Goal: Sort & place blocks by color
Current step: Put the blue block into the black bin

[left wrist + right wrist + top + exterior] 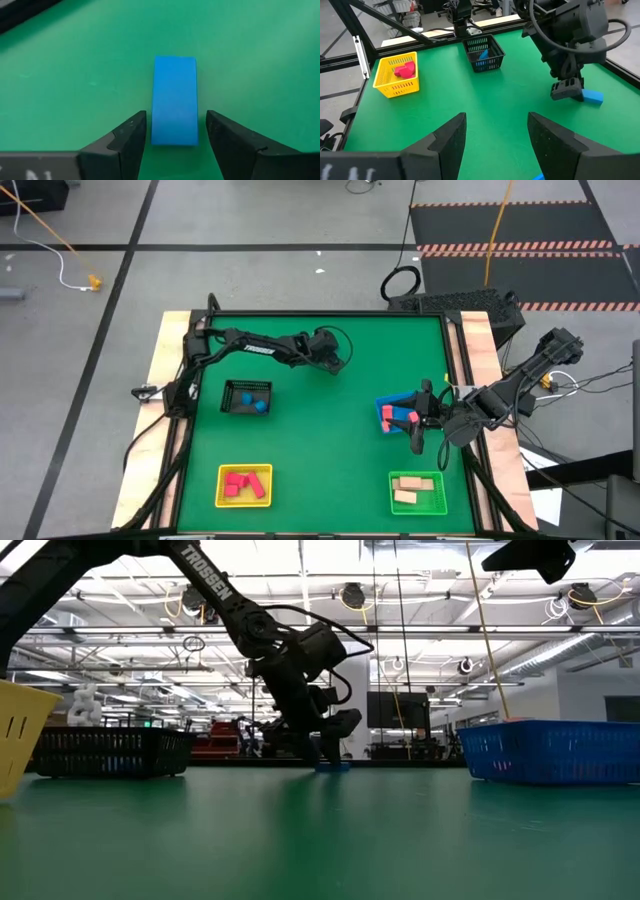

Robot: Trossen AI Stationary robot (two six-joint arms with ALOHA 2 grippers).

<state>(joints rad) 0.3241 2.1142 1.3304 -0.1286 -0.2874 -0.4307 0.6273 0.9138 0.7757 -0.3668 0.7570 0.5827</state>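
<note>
Blocks like the blue bar look light, rigid and smooth, best pinched across the long flat sides. It lies on the mat between the left gripper's parted fingers, not yet clamped. Nearby, the black tray holds blue pieces, the yellow tray red. The right gripper waits open.
</note>
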